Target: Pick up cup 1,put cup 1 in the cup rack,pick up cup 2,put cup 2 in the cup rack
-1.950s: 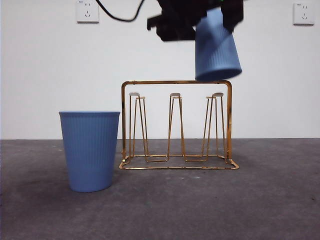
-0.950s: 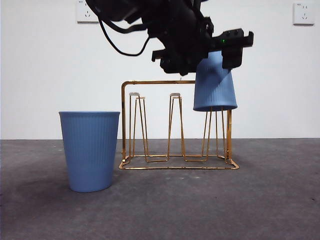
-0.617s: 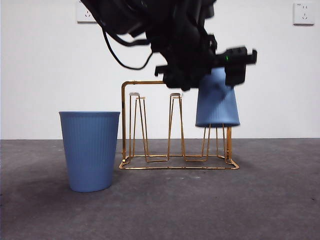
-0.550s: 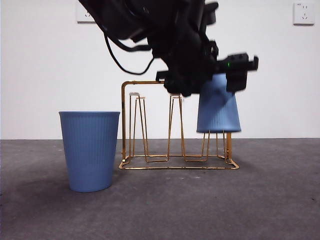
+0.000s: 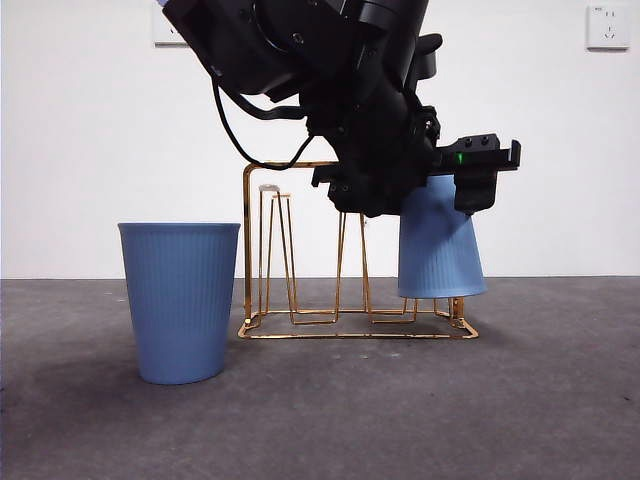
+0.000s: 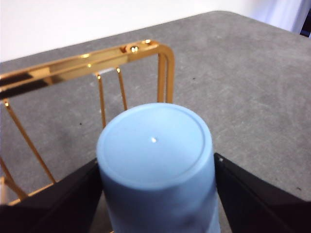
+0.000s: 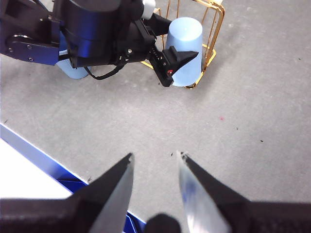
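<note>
The gold-coloured wire cup rack (image 5: 355, 250) is the main obstacle — its arched frame and upright hairpin prongs fill the middle of the dark grey bench (image 5: 500, 420). Over the rack's end farthest from the upright ribbed blue plastic cup (image 5: 180, 300), the inverted ribbed blue plastic cup (image 5: 440, 245) covers a prong, its rim just above the rack's base, with the left end effector (image 6: 155, 194) clamped on its sides and the bulky black arm blocking the space above the rack. The upright cup stands just beside the rack's other end, a narrow gap between. The bench in front of the rack lies open — the right end effector (image 7: 154, 158) hangs there, jaws parted.
</note>
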You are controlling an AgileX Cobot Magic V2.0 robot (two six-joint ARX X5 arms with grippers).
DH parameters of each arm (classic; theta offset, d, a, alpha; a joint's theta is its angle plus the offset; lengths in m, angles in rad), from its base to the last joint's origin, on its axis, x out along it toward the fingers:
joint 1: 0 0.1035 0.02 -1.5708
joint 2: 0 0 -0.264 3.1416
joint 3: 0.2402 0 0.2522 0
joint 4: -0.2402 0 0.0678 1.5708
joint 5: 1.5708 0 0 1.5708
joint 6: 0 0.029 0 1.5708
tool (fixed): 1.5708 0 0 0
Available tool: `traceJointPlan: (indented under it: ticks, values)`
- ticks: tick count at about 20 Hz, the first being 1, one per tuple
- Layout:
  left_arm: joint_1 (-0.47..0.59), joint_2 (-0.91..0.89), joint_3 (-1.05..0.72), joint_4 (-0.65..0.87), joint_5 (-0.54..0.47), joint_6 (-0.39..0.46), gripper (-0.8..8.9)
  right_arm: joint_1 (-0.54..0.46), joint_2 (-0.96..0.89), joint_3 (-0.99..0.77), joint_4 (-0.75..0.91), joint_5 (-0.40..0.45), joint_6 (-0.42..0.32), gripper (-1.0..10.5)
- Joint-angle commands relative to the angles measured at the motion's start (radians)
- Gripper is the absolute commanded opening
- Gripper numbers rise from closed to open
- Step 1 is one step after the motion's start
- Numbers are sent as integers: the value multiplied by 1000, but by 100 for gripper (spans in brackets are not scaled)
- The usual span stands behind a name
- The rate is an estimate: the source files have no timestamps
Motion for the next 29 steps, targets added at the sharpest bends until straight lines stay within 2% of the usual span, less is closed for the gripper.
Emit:
traceJointPlan:
  ticks: [1,4,9,11,14,16,22,29]
  values:
    - [-6,26,5,-14,2,-53,-6,0,-1,-5,21,-2,-10,154]
    - [-6,36,5,-50,2,-97,-5,0,-1,-5,21,-2,-10,154]
    - [-6,43,5,-97,28,-116,11,0,-1,-5,21,-2,-11,154]
    - [-6,43,5,-100,27,-118,91,0,-1,-5,21,-2,-11,154]
    - [-6,43,5,-100,29,-122,312,0,-1,-5,21,-2,-11,154]
    - [-6,43,5,-101,30,-135,390,0,-1,-5,21,-2,-11,154]
    - [-6,43,5,-117,107,-149,397,0,-1,-5,21,-2,-11,154]
    - [-6,43,7,-180,108,-174,405,0,-1,-5,22,-2,-14,154]
